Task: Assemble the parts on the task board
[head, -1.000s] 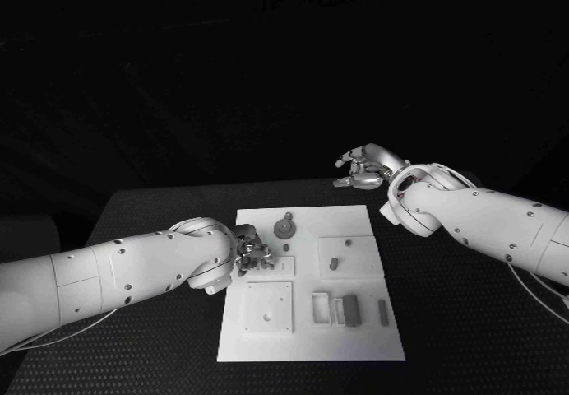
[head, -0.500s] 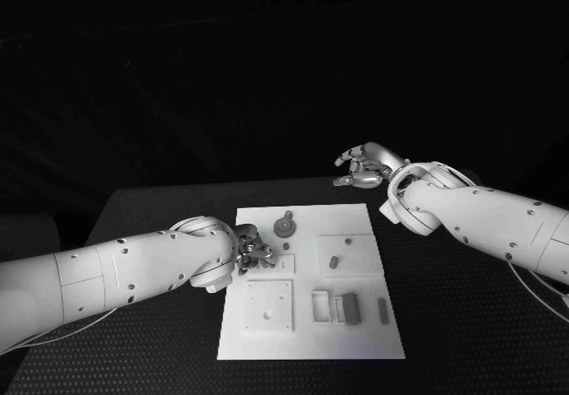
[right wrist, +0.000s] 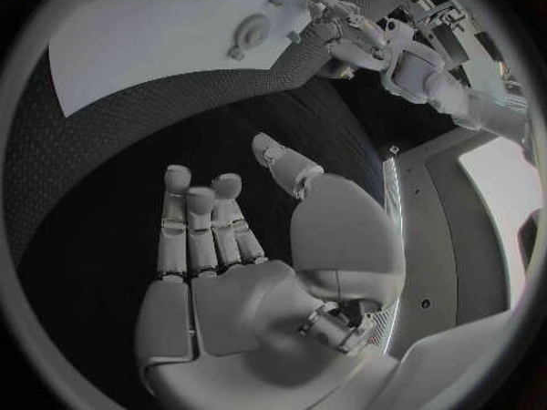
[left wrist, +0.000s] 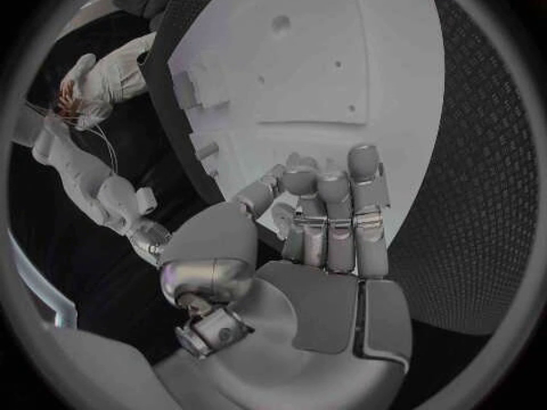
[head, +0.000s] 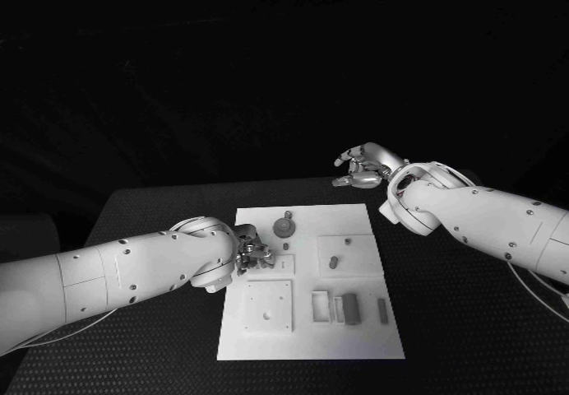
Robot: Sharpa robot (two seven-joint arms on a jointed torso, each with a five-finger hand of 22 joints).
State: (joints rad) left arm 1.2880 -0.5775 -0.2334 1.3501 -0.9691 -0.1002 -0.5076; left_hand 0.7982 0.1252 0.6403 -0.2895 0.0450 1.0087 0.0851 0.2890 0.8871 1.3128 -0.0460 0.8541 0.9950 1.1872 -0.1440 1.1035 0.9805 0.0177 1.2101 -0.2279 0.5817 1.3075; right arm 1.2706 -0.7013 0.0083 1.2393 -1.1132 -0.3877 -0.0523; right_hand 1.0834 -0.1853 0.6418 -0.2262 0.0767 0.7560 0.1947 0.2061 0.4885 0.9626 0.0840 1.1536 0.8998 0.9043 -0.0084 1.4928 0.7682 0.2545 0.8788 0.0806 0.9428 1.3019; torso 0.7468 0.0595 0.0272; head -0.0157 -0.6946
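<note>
White task board (head: 311, 329) carries the parts; my left hand (head: 252, 253) sits at its left edge, fingers curled, whether pinching a part I cannot tell. Round part (head: 284, 225) lies just beyond it. My right hand (head: 367, 168) hovers spread, past the far edge.

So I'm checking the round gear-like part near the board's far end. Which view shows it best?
The head view: the round part lies unobstructed on the task board. The right wrist view shows it small and distorted; the left wrist view doesn't plainly show it.
</note>
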